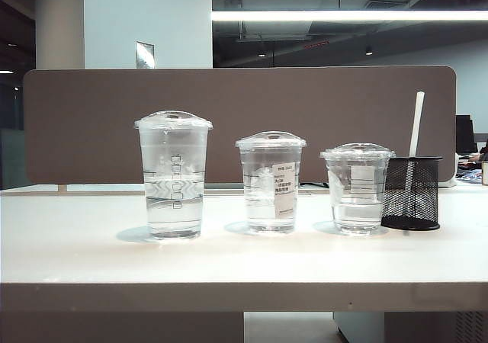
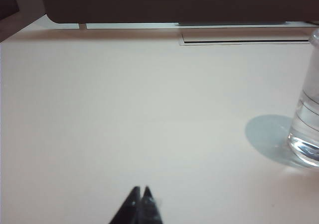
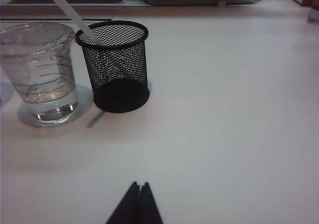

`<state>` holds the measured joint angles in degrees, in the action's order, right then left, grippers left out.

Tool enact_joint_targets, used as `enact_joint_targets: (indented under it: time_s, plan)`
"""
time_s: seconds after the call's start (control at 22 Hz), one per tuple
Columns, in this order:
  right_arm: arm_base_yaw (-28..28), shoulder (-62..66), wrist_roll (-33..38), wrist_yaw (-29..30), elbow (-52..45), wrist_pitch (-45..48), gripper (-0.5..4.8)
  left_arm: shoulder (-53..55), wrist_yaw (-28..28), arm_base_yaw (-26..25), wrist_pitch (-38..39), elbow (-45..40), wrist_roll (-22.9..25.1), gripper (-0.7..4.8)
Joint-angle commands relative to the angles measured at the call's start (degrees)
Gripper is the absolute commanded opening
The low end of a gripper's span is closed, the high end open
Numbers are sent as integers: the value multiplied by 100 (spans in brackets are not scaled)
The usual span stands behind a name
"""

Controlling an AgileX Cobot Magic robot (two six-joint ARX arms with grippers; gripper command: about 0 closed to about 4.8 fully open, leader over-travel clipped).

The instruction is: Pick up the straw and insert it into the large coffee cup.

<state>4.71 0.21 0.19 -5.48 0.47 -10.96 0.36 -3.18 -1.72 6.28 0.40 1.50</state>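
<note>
Three lidded clear cups in a row on the white tabletop (image 1: pixel 244 259): large coffee cup (image 1: pixel 174 175) at left of the exterior frame, medium labelled cup (image 1: pixel 271 181) at centre, shortest cup (image 1: pixel 357 188) right of centre. Straw (image 1: pixel 415 126) leaning in the black mesh holder (image 1: pixel 411 193) at right, just beside the shortest cup. Left claw (image 2: pixel 141 190) pressed together, empty, low over bare tabletop. Right claw (image 3: pixel 139 185) likewise pressed together, empty, well short of the holder.
</note>
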Motion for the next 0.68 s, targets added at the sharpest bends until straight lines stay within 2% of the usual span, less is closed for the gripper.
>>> enact_joint_targets:
  time_s: [0.05, 0.27, 0.55, 0.68]
  plan:
    - [-2, -7, -17, -20, -31, 74, -5, 4, 20, 4, 17, 11, 2, -2]
    - [-2, -7, -17, -20, -31, 74, -5, 4, 17, 7, 385, 11, 0, -2]
    - [-2, -7, -17, -20, -31, 74, -5, 4, -50, 22, 400, 28, -35, -2]
    - [-2, -7, -17, -20, -31, 74, -5, 92, -297, 352, 400, 557, -240, -2]
